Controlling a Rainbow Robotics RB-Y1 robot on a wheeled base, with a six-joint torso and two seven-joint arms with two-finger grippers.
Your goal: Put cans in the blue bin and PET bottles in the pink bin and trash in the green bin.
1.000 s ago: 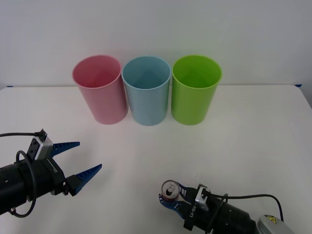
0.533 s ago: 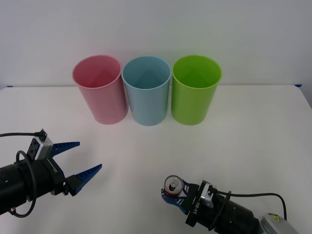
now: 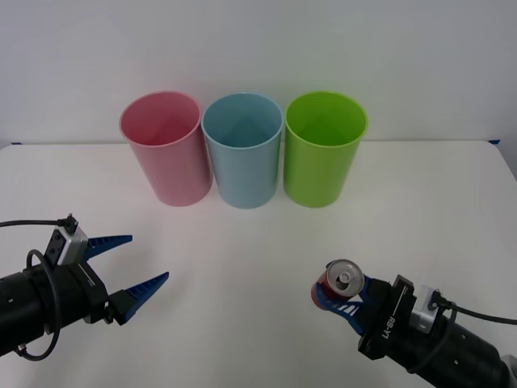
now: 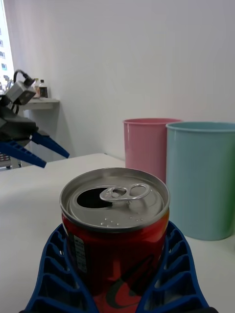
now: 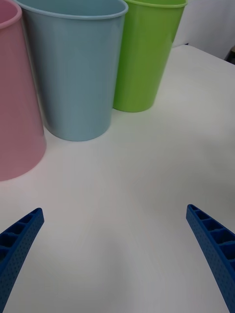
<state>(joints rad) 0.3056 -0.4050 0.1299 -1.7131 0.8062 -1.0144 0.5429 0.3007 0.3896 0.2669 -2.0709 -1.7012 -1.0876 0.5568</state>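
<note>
Rightward and up from its earlier spot, the right end effector (image 3: 339,296) grips the red can (image 3: 337,284) above the white surface (image 3: 242,259); left end effector (image 3: 133,265) waits spread wide.

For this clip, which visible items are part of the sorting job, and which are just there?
Part of the job:
- red can, held in the right hand
- blue bin, middle of the row
- pink bin
- green bin
- left hand, open and waiting over the table's near left

Just there:
- white table
- shelf with small bottles in the room behind
</note>
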